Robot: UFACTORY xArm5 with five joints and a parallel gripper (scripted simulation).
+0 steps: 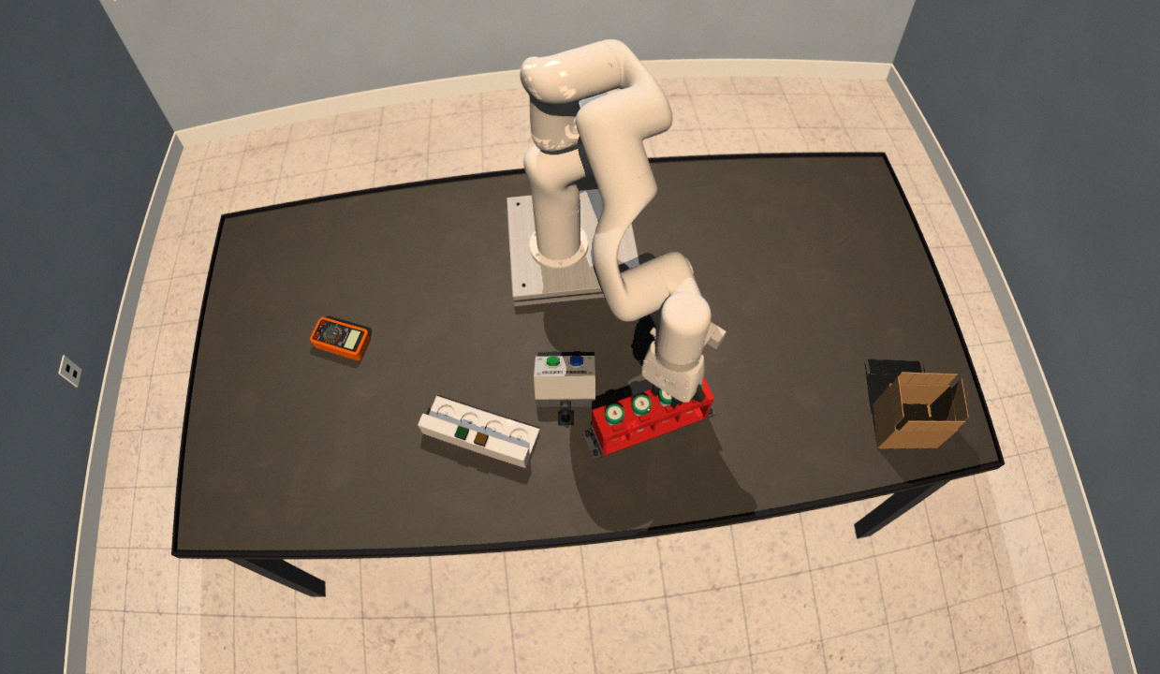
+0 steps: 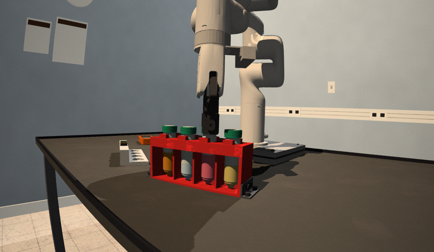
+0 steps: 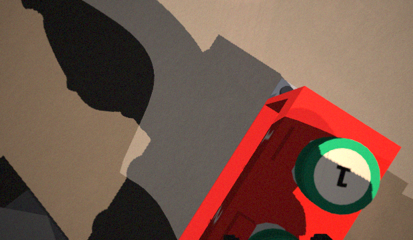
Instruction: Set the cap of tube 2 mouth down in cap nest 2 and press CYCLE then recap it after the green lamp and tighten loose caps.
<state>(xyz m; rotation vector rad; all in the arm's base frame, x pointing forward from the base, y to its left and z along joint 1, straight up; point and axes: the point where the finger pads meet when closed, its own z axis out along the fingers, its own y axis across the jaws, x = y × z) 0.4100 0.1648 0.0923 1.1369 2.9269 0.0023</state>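
The red decapping station holds four tubes with green caps. In the exterior view the station shows the tubes in reverse, with tube 1 at the right. My gripper points straight down over the third tube from the left, tube 2 with pink liquid. Its fingers are shut on the cap of tube 2, which sits on its tube. In the wrist view the cap marked 1 is at the right. The cap of tube 2 shows at the bottom edge between my fingertips. The white cap tray has empty nests.
The key housing with the green key and the blue key stands just behind the station. An orange multimeter lies at the left. An open cardboard box stands near the right edge.
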